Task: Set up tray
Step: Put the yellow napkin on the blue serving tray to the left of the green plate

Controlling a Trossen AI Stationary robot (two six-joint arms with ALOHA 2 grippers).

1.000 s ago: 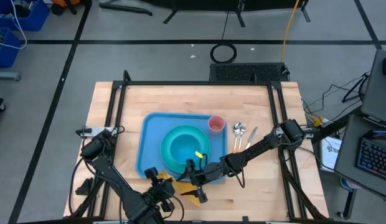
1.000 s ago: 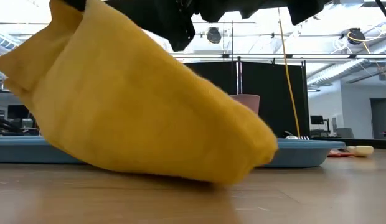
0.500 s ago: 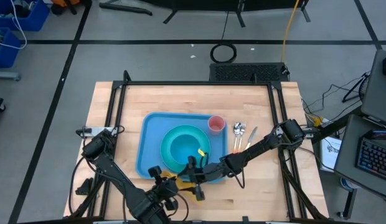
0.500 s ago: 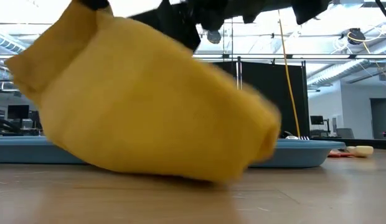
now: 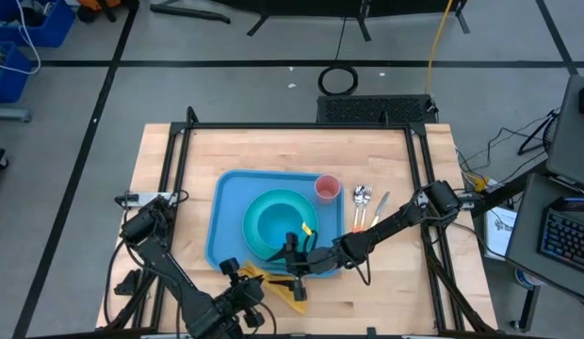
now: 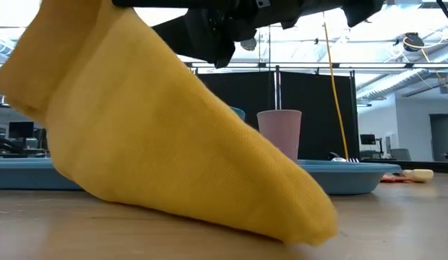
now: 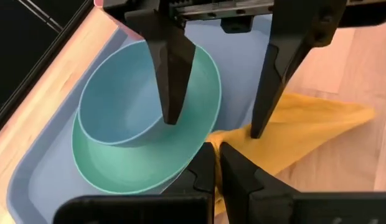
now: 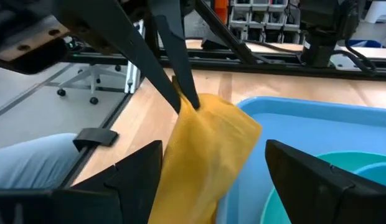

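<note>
High view: light-blue tray [image 5: 228, 202] flat on wooden worktop [image 5: 273, 151], near the middle, long side running left to right. Round teal plate [image 5: 257, 235] inside the tray with a teal bowl [image 5: 283, 218] on it; pink cup [image 5: 328, 188] at the tray's far right corner. Spoon and other cutlery [image 5: 365, 202] just beside the tray's right rim, on the bare wood. Yellow napkin [image 5: 273, 287] bunched at the tray's near edge, partly on the worktop.

Left end effector [image 5: 237, 275] down at the near edge of the tray, pinched shut on a corner of the napkin. Right end effector [image 5: 297, 273] just beside it, reaching in from the right, spread wide around the same cloth without clamping it.

Left wrist view: own fingers [image 7: 202, 174] closed together on the napkin [image 7: 292, 134], right arm's two fingers [image 7: 171, 74] standing well apart above plate and bowl [image 7: 143, 99].

Right wrist view: own fingers [image 8: 134, 171] wide on either side of the hanging napkin [image 8: 205, 155], left arm's closed tips gripping its top, tray rim [image 8: 286, 109] beside it.

Low view: napkin [image 6: 159, 144] lifted at one end, drooping to touch the worktop, tray [image 6: 354, 177] and cup [image 6: 279, 133] behind.
</note>
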